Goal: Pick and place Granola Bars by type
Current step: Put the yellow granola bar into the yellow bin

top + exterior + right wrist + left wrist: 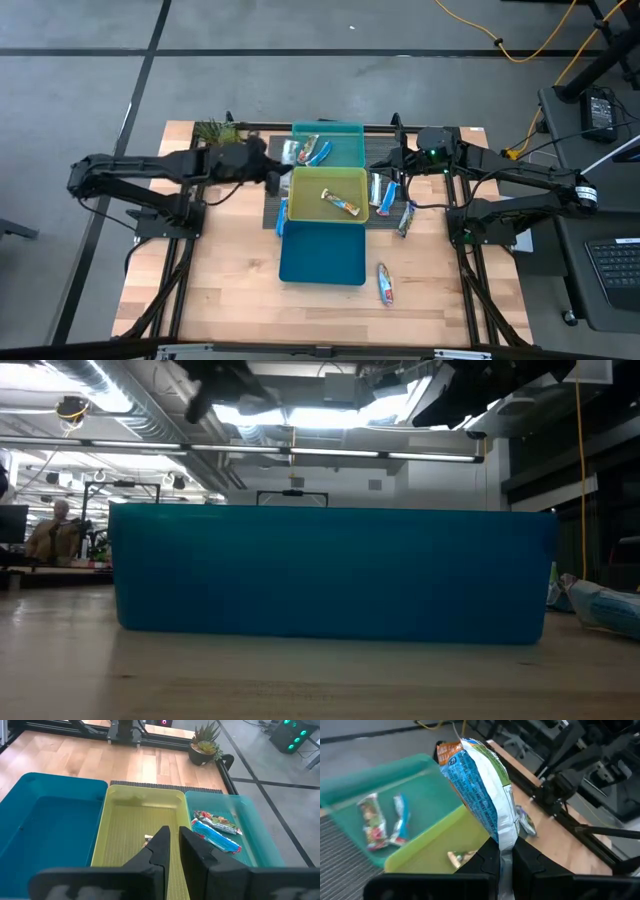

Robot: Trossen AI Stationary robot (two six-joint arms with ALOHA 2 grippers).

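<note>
Wooden surface [230, 290], three bins mid-board: left gripper [499, 862] pinches a blue-wrapped granola bar [480, 790] near the yellow-green bin [325, 210]. Right gripper [174, 845] hovers, fingers nearly closed, empty. Best released low over the bin of matching bars.

1. The teal bin [250, 827] is holding a red-patterned bar [216, 819] and a bright blue bar [216, 838].
2. The yellow-green bin [125, 827] is sitting beside a darker blue bin [45, 830].
3. The blue-and-white wrapper [482, 785] is showing an orange end.
</note>
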